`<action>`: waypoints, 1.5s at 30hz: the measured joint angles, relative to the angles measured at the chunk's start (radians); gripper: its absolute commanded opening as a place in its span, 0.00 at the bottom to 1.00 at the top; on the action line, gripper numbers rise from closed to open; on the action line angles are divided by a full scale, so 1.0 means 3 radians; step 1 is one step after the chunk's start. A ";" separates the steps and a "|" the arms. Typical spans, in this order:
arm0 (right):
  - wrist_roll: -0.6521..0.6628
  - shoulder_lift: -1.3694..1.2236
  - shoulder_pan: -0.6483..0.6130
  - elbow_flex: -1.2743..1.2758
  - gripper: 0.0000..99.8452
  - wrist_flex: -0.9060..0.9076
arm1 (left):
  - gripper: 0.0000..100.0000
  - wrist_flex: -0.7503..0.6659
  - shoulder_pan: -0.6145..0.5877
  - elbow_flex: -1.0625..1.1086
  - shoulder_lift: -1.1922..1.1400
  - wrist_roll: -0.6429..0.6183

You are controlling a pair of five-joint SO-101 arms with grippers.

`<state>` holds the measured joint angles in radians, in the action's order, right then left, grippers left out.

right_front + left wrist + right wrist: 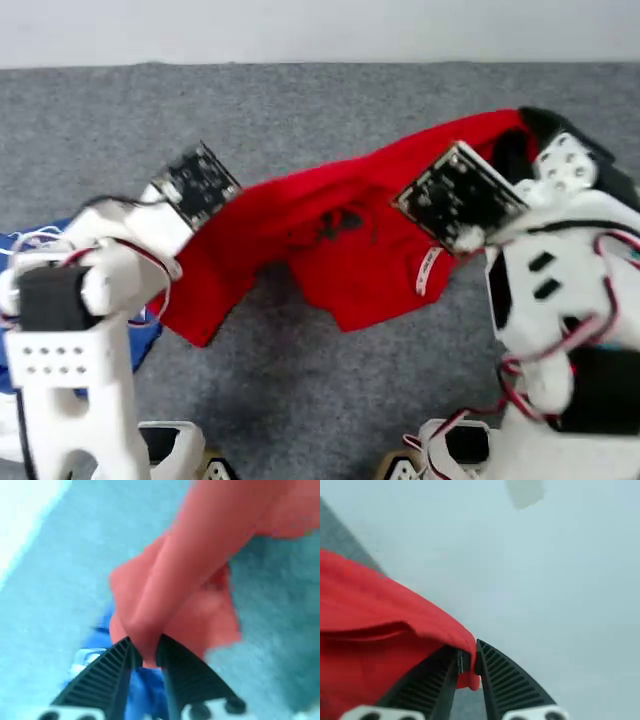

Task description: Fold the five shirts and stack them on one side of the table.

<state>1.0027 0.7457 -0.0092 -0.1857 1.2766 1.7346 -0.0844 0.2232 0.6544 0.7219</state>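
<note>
Above the grey table point(300, 110), left gripper point(145, 649) clamped on red shirt point(330, 240), right gripper point(467, 656) pinching its other edge.

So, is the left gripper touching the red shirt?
Touching. The left wrist view shows the left gripper closed on a fold of the red shirt, the cloth pinched between its tips.

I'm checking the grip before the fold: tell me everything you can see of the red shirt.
The red shirt is soft cloth with a dark print and a white tag. It is stretched, crumpled and sagging, over the grey table, between the left gripper and the right gripper, each shut on an edge. A blue garment lies beneath the left gripper's end.
</note>
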 measured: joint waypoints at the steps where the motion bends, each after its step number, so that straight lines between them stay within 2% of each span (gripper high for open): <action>1: 0.0000 0.0000 0.0000 0.0118 0.01 0.0000 | 0.01 0.0000 0.0005 0.0184 0.0000 0.0026; 10: 0.0000 -0.0015 -0.0102 0.1294 0.01 -0.0066 | 0.01 -0.0036 0.0460 0.1831 0.0000 0.0184; 16: 0.0000 -0.0015 -0.0102 0.1831 0.01 -0.0281 | 0.01 -0.0384 0.0542 0.2220 -0.0102 0.0189; 23: -0.0118 -0.0020 -0.0128 0.1954 0.01 -0.0435 | 0.02 -0.0650 0.0542 0.2128 -0.0997 0.0189; 27: -0.0133 -0.0020 -0.0138 0.1954 0.01 -0.0455 | 0.08 -0.0650 0.0542 0.1918 -0.1325 0.0189; 41: -0.0133 -0.0020 -0.0133 0.1954 0.01 -0.0465 | 0.09 -0.0624 0.0542 0.1499 -0.1391 0.0118; 45: -0.0133 -0.0020 -0.0133 0.1954 0.01 -0.0465 | 0.09 -0.0624 0.0435 0.1417 -0.1391 0.0118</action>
<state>0.9628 0.7396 -0.0491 0.4005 1.1370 1.5474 0.0460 0.6483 0.2371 0.7572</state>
